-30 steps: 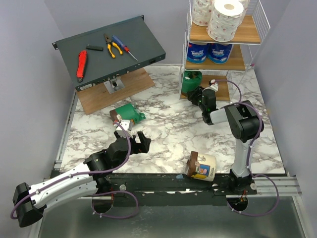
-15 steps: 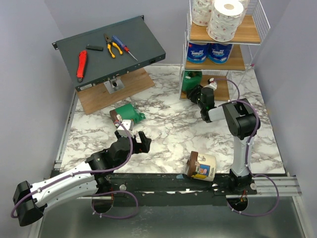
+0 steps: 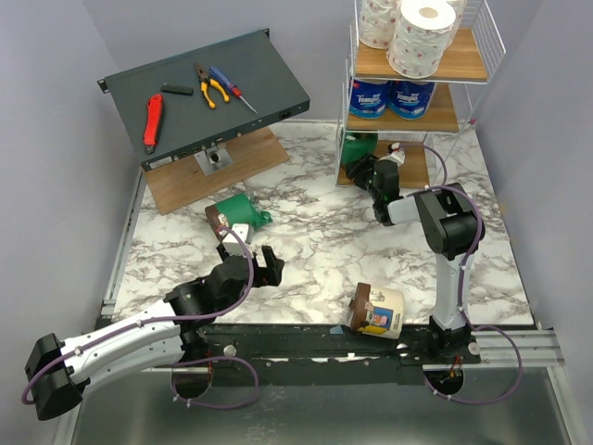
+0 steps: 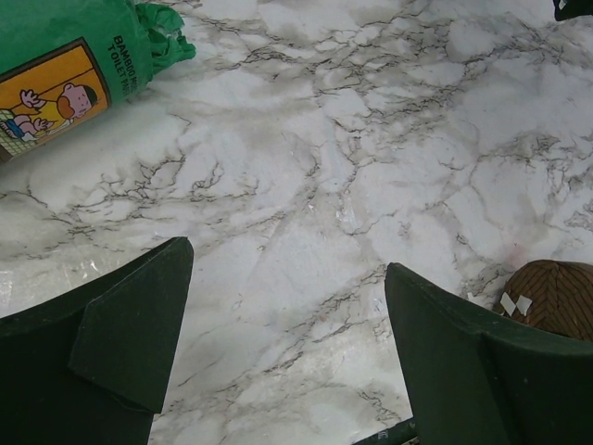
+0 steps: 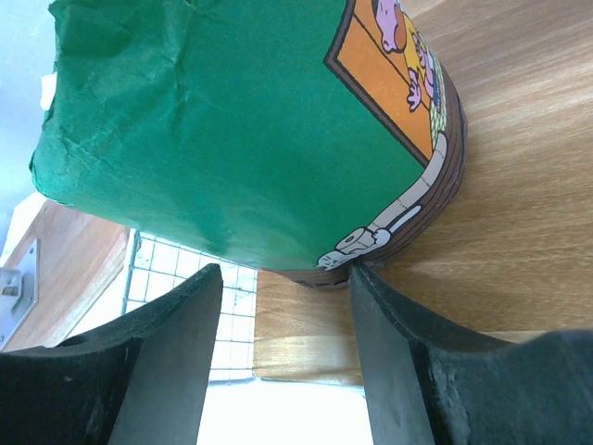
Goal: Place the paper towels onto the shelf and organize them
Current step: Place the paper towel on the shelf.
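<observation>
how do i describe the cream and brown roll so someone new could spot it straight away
Start at the marble table and follow its near edge to just left of the right arm. The cream-and-brown roll lies there on its side. Its cream wrapper with a brown end sets it apart from the only other loose roll, the green roll farther back on the left.

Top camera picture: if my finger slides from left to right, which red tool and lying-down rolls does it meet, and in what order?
Red-handled tool on the dark panel → green roll lying on the table → cream-and-brown roll at the near edge.
</observation>
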`<action>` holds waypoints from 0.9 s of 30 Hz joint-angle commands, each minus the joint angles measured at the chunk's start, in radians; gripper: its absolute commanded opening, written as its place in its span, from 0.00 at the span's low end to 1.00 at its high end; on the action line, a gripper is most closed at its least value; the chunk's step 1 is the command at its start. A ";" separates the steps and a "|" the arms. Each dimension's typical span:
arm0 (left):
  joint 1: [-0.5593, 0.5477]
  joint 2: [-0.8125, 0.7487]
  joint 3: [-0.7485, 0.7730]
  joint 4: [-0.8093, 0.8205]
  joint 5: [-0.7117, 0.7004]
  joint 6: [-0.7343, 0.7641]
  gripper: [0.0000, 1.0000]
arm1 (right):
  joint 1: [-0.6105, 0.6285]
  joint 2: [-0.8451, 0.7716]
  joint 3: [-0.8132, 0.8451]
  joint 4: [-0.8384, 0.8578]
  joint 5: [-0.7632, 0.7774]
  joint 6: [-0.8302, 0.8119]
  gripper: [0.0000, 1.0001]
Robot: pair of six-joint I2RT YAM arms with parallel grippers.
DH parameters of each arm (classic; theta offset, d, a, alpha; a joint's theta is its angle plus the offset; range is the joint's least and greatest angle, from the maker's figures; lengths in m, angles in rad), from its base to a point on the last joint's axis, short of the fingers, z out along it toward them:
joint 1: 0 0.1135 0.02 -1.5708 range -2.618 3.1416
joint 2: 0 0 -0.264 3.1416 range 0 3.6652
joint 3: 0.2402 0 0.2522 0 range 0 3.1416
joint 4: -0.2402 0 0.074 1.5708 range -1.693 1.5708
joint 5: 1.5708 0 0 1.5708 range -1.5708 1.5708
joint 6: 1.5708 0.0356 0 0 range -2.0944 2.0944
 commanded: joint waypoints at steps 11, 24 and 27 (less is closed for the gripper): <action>0.004 0.001 0.021 0.023 -0.022 0.007 0.89 | -0.002 -0.013 0.031 -0.006 0.030 -0.013 0.63; 0.003 -0.027 0.012 0.019 -0.016 0.002 0.89 | -0.002 -0.130 -0.081 0.028 0.002 0.013 0.67; 0.003 -0.033 0.008 0.018 -0.014 0.002 0.89 | -0.002 -0.193 -0.133 0.021 -0.022 0.027 0.68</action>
